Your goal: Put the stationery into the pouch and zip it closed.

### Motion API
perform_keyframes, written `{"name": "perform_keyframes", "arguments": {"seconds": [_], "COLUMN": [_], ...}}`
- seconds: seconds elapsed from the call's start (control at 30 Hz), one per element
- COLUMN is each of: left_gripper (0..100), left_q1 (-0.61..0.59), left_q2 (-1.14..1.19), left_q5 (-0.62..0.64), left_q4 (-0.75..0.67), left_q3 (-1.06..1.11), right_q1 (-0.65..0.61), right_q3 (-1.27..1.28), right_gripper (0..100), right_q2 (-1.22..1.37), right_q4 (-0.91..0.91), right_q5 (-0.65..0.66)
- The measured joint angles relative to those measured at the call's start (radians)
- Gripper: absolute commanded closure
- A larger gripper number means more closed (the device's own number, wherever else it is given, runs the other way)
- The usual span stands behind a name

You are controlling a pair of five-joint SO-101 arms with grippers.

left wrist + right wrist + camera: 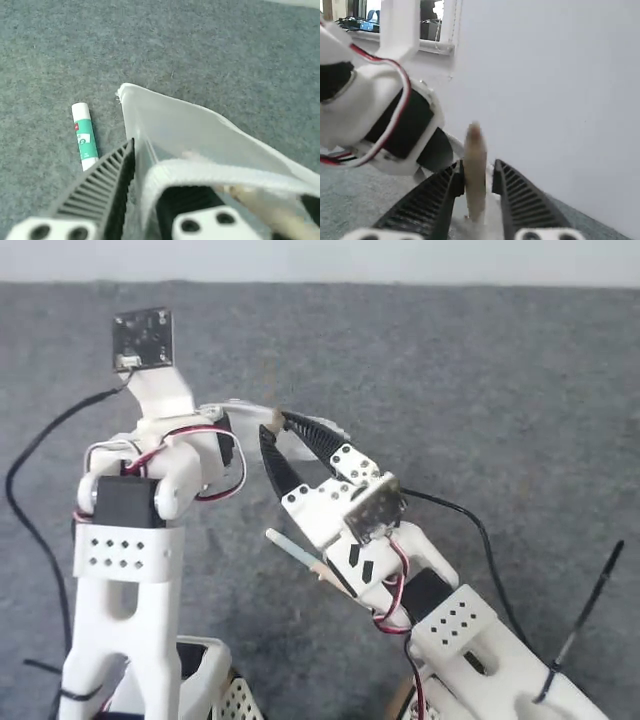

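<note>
My left gripper (pixel 144 169) is shut on the rim of a translucent white pouch (pixel 200 135), holding it up off the grey carpet; a beige stick-like item (pixel 260 205) shows through its wall. In the high view the pouch (pixel 222 408) hangs just past the left arm's wrist. At the pouch's mouth, my right gripper (pixel 275 428) is opening around a wooden pencil (pixel 273 416). The right wrist view has the pencil (pixel 475 170) upright between the black fingers (pixel 517 200). A green-and-white glue stick (pixel 84 136) lies on the carpet beside the pouch.
A pale slim pen or pencil (pixel 298 553) lies on the carpet, partly under the right arm. A black cable (pixel 30 490) loops at the left arm's side, another cable (pixel 490 560) at the right. Open carpet stretches behind and to the right.
</note>
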Motion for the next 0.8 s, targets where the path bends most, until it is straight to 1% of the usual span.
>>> {"name": "perform_keyframes", "arguments": {"seconds": [0.17,0.4,0.67,0.8], "left_gripper": [99,99,99,99], "left_q1": [0.000,0.000,-0.002,-0.002], "left_q2": [0.000,0.000,0.000,0.000], "left_q5": [0.006,0.034,0.051,0.051], "left_q4": [0.000,0.000,0.000,0.000], "left_q3": [0.002,0.002,0.002,0.002], "right_q1": [0.000,-0.009,-0.008,-0.011], "right_q3": [0.000,0.000,0.002,-0.031], "right_gripper": [80.0,79.9,80.0,80.0], "right_q2": [0.000,-0.035,-0.285,-0.330], "right_q4": [0.037,0.068,0.354,0.497], "right_q5": [0.002,0.002,0.000,0.000]}}
